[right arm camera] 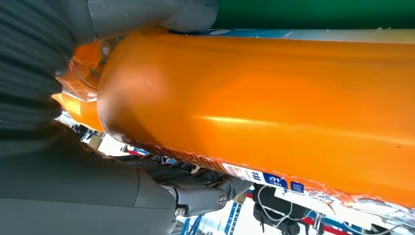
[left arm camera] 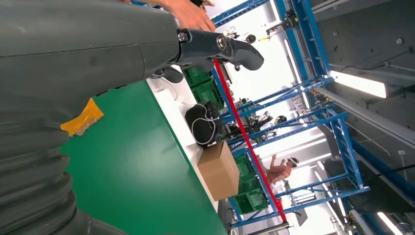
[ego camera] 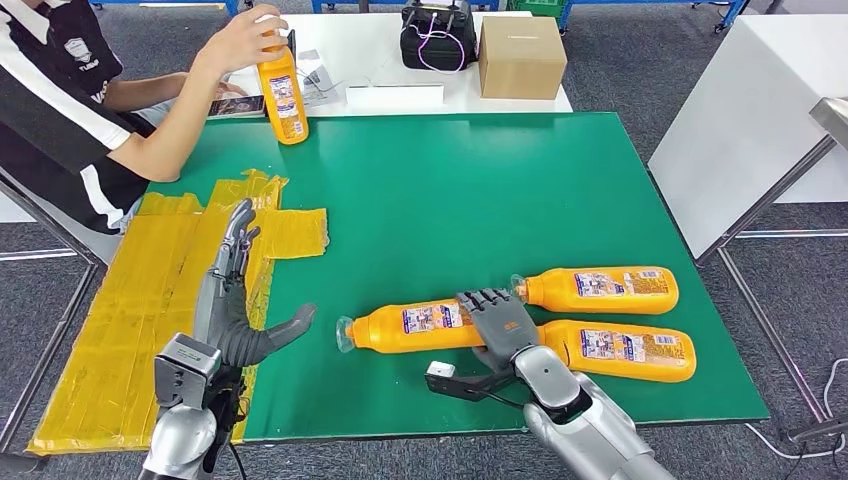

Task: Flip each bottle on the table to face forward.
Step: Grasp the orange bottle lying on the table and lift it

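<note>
The right robot hand [ego camera: 498, 318] is down on the desk [ego camera: 480, 190], fingers draped over one orange bottle [ego camera: 420, 327] lying on its side near the front edge. In the right wrist view that bottle [right arm camera: 254, 107] sits pressed against the palm, thumb on one side and darker fingers on the other, so I call it a grip. Two more orange bottles lie just beside it toward the front right corner: one [ego camera: 600, 289] farther back, one [ego camera: 620, 349] closer to the front edge and partly behind the wrist.

The left robot hand [ego camera: 235, 300] hovers open over the yellow taped patch [ego camera: 130, 300] at the front left, fingers spread, holding nothing.

At the back left corner a person's hand [ego camera: 240, 38] holds a fourth bottle [ego camera: 282, 95] upright.

My read: the step in hand is the turn of the gripped bottle. The next move calls for a firm hold around its body and a roll or lift that brings the label to the front, without nudging the two neighbours, which lie very close.

All four bottles carry white and blue labels. The right wrist view shows blue blocks with white characters along a torn label edge, too small to read. No brand name is legible.
</note>
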You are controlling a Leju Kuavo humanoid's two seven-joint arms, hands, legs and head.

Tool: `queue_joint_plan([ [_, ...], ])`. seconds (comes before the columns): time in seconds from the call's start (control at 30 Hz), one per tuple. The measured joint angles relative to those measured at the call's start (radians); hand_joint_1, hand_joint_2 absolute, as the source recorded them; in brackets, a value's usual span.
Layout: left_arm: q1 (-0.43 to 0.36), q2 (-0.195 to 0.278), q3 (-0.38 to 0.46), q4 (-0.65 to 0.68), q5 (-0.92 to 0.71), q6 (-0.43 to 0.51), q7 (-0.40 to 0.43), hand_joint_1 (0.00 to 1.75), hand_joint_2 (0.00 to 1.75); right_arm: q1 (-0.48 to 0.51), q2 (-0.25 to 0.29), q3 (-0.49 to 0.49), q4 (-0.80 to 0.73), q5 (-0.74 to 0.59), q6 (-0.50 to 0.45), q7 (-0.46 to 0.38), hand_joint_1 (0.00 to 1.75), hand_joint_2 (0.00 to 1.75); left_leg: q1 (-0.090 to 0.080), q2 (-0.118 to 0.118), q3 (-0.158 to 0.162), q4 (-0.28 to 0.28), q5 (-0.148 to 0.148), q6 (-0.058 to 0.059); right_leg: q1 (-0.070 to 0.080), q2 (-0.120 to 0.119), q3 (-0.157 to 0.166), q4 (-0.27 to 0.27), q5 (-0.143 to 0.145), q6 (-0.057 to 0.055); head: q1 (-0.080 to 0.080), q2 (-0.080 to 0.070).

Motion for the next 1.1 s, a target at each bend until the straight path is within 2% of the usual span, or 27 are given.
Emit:
queue_joint_plan([
  [0.4,0.002,0.0,-0.014,0.0,0.001,0.007,0.0,0.0,1.75,0.01,0.004,0.006,0.007,-0.012,-0.072,0.009,1.75,1.75,0.0,0.0,0.001,0.0,0.0,0.0,0.0,0.0,0.001,0.0,0.0,0.0,0.0,0.0],
  [0.6,0.018,0.0,-0.015,-0.012,0.001,-0.001,0.004,0.0,1.75,0.103,0.038,-0.059,-0.091,-0.046,-0.222,0.003,1.75,1.75,0.0,-0.001,-0.004,0.0,0.0,0.0,0.0,0.0,-0.002,0.001,0.0,0.0,0.0,0.0],
  [0.73,0.032,0.0,-0.017,-0.028,0.0,-0.001,0.009,0.0,1.75,0.185,0.085,-0.133,-0.23,-0.078,-0.347,-0.037,1.75,1.75,0.0,-0.001,-0.006,0.0,0.0,0.0,0.0,0.0,-0.005,0.001,0.0,0.0,0.0,0.0],
  [0.9,0.041,0.0,-0.02,-0.036,0.0,0.0,0.01,0.0,1.75,0.232,0.12,-0.199,-0.325,-0.097,-0.388,-0.074,1.75,1.75,0.0,-0.001,-0.008,0.0,0.0,0.0,0.0,0.0,-0.006,0.001,-0.001,0.0,0.0,0.0],
  [1.1,0.041,0.0,-0.035,-0.037,0.016,0.003,0.016,0.0,1.75,0.284,0.174,-0.274,-0.39,-0.194,-0.508,-0.212,1.75,1.75,0.0,-0.001,-0.008,0.0,0.0,0.0,0.0,0.0,-0.006,0.001,0.0,0.0,0.0,0.0],
])
